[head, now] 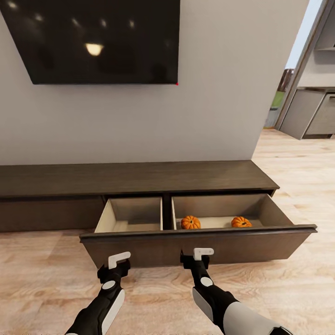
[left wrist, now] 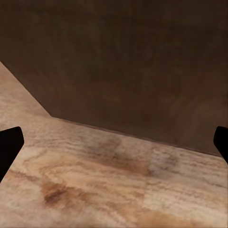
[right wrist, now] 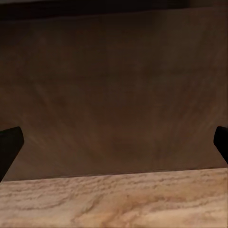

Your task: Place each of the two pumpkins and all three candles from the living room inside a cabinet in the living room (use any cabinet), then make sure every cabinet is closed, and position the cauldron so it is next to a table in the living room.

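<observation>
Nearest the camera, both arms reach forward and low toward the pulled-out drawer front (head: pixel 200 246) of the cabinet (head: pixel 135 179). The left gripper (head: pixel 119 259) hangs just before the front's left part, above the floor (head: pixel 46 274); the right gripper (head: pixel 203 253) sits close against the front near its middle. In both wrist views the dark fingertips stand far apart at the picture's sides with nothing between them, so the jaws of each are released and empty. The right wrist view shows the brown front close ahead, with a strip of floor beneath it.

The drawer has two pale compartments. The left one looks bare in its visible part. The right one holds two pumpkins, one (head: pixel 190 222) near the divider and one (head: pixel 241 222) toward the right wall, well apart, both at the front edge. Above the cabinet hangs a dark screen (head: pixel 93 42); a doorway (head: pixel 302 93) opens at the right.

Judgement: the pumpkin step appears done. With both grippers at the front, the step in hand seems to be shutting the drawer, though the candles may yet be outstanding. A next push calls for flat, even contact and a straight drive toward the wall, so the long drawer does not skew.
</observation>
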{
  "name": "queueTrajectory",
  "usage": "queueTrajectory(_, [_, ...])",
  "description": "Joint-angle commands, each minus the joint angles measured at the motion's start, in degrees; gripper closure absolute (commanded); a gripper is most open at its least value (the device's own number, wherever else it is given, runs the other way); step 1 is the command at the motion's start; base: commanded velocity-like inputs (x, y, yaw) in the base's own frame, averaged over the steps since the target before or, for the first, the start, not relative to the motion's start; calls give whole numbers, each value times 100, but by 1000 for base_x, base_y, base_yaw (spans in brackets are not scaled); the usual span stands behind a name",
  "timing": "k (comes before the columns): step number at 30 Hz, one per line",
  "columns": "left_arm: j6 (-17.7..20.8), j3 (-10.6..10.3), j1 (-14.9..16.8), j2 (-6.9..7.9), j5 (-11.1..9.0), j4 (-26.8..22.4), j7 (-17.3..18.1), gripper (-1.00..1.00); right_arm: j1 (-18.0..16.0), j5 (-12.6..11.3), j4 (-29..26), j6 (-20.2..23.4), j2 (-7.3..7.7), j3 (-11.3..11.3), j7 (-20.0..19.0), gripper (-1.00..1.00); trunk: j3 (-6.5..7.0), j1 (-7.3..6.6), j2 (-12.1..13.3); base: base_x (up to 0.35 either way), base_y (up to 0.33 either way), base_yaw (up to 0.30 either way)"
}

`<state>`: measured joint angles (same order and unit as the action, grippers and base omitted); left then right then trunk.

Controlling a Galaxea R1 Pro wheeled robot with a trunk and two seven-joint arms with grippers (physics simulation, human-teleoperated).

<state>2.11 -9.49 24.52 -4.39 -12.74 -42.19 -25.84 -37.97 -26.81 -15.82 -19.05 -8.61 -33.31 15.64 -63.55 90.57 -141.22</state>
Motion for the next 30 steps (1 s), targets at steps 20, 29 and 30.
queueTrajectory(20, [-50, 3, 0, 0, 0, 0, -9, -100, 0, 0, 0, 10, 0, 0, -9, -100, 0, 0, 0, 88, 0, 0])
queueTrajectory(29, [-53, 2, 0, 0, 0, 0, -9, -100, 0, 0, 0, 8, 0, 0, -9, -100, 0, 0, 0, 111, 0, 0])
queueTrajectory(30, [-53, 1, 0, 0, 0, 0, -9, -100, 0, 0, 0, 8, 0, 0, -9, -100, 0, 0, 0, 13, 0, 0])
